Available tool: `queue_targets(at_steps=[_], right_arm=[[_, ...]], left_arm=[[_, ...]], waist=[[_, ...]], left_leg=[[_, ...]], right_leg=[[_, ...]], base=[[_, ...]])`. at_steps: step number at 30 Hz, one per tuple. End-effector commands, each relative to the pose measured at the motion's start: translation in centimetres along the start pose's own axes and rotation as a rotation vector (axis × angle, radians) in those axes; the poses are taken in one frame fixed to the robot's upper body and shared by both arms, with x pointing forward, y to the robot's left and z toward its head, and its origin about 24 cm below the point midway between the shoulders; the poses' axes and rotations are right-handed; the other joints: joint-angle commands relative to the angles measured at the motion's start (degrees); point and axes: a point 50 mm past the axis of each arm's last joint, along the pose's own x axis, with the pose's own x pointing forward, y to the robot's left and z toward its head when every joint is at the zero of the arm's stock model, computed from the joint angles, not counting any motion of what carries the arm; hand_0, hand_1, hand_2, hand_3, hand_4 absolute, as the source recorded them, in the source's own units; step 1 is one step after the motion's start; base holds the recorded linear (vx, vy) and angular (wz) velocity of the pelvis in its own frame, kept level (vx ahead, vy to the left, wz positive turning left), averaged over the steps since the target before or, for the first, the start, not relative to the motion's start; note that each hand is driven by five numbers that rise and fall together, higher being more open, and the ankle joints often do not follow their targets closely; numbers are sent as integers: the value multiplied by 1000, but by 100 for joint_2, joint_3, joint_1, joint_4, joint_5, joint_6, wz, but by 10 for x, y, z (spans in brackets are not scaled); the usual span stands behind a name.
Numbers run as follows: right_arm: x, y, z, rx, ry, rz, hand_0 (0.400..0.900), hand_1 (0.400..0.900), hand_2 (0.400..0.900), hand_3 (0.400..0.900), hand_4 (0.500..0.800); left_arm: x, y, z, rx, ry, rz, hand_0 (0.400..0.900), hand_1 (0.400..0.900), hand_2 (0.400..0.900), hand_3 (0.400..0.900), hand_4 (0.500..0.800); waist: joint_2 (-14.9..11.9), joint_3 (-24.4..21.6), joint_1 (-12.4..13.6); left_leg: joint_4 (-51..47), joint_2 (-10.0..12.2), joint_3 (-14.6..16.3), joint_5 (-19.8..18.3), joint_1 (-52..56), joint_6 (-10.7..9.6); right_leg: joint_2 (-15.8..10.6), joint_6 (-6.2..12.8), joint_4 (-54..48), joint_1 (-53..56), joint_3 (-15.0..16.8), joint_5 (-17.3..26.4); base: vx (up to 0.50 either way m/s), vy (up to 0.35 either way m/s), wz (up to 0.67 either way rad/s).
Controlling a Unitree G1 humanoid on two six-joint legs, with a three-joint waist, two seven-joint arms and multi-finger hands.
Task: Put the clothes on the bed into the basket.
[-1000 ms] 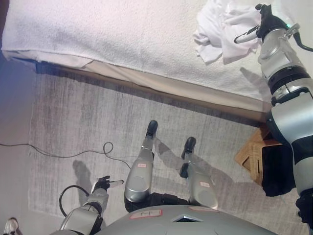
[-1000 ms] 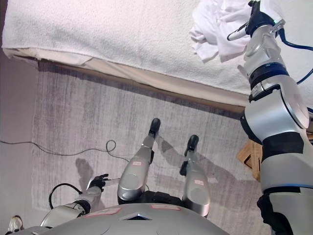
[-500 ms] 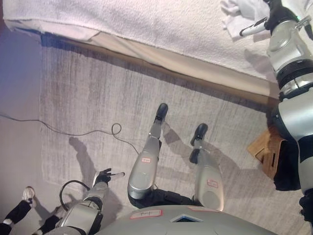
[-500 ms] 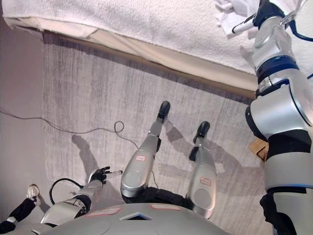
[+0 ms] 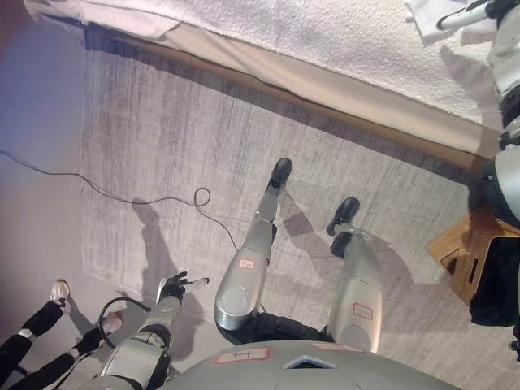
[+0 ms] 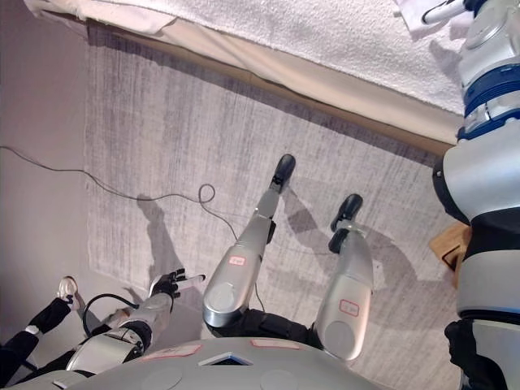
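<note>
The right hand (image 5: 478, 8) sat at the bed's (image 5: 325, 32) near edge on the white clothes (image 5: 424, 15) — grip unreadable — so it should gather them fully before swinging to the basket (image 5: 475, 256); the left hand (image 5: 175, 287) hung relaxed.

Right hand (image 5: 479, 8) and white clothes (image 5: 422, 15) cut off by top edge; basket (image 5: 470, 256) half hidden behind right arm.
</note>
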Motion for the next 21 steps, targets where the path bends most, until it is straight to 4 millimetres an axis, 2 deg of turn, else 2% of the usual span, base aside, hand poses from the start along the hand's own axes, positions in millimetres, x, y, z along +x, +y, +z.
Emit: queue_targets(at_steps=[1,3,4,10,21], right_arm=[[0,-68,9,-67,-53,-204,400,400,400,400,500],[0,-66,14,-92,-67,-207,400,400,400,400,500],[0,-65,16,-102,-72,-204,400,400,400,400,500],[0,-60,17,-113,-67,-196,400,400,400,400,500],[1,-43,6,-132,-38,-151,400,400,400,400,500]], left_arm=[[-2,43,-32,9,121,129,900,900,900,900,800],[-2,43,-32,6,120,131,900,900,900,900,800],[-2,45,-30,3,115,138,900,900,900,900,800],[-2,49,-30,0,120,154,900,900,900,900,800],[-4,55,-41,-1,168,169,900,900,900,900,800]], waist=[[-31,23,129],[-49,33,113],[-14,52,144],[-21,35,113],[-230,-178,-80]], left_leg=[[-334,50,93,208,238,81],[-334,51,104,199,271,86],[-334,72,88,340,227,95],[-334,60,78,322,357,87],[-314,19,228,146,867,108]], right_leg=[[69,213,-708,441,211,239],[72,214,-701,455,218,251],[106,183,-776,434,173,463],[132,186,-880,623,170,477],[167,233,-1419,1349,224,716]], base=[[0,0,0],[-51,15,-4],[-105,35,-9],[-17,7,-2],[6,20,-7]])
